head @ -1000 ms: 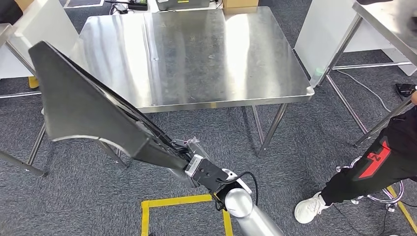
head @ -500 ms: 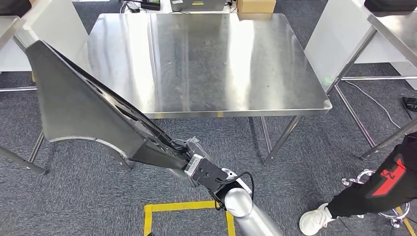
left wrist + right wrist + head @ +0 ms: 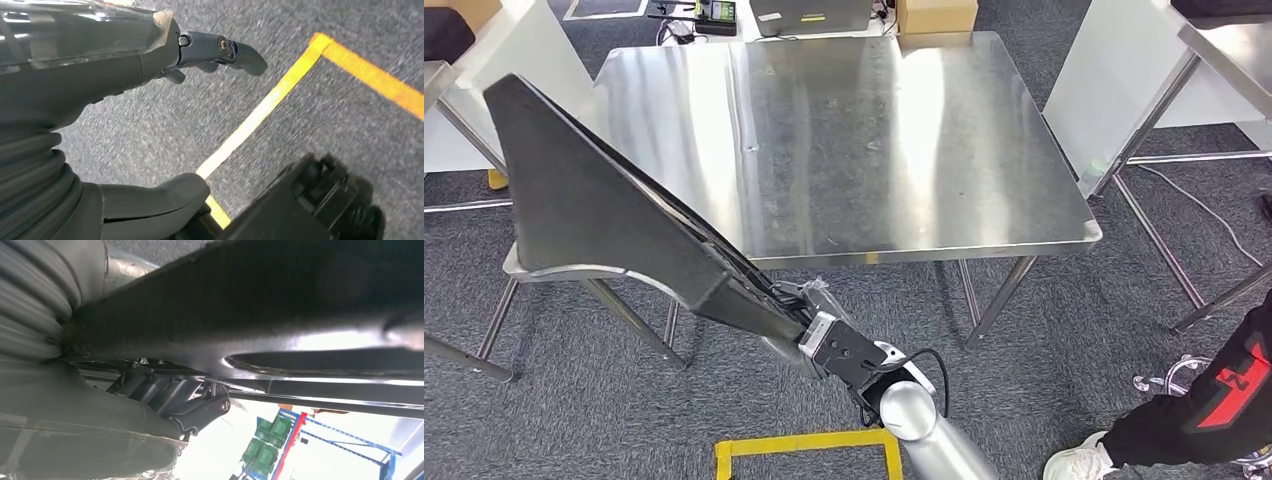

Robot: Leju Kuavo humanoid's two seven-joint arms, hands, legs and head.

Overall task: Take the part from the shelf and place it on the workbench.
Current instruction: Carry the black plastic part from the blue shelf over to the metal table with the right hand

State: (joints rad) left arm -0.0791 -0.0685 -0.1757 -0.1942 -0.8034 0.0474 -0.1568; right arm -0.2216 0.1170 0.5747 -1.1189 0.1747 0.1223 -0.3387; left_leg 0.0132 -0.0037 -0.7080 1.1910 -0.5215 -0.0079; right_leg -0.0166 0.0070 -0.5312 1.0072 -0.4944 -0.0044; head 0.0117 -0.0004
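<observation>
Right hand [image 3: 796, 315] grips the dark part [image 3: 594, 215], raised before the workbench [image 3: 944, 150].

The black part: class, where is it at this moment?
In the head view the black part is on the left, held by the right hand, its tip out past the workbench's left edge.

The head view looks forward and down from high on the robot at the workbench [image 3: 844, 140], centred toward 12 o'clock. The left wrist view sits close behind the left hand [image 3: 100, 125], facing carpet. The right wrist view presses close under the part [image 3: 250, 315], shared with the head view.
</observation>
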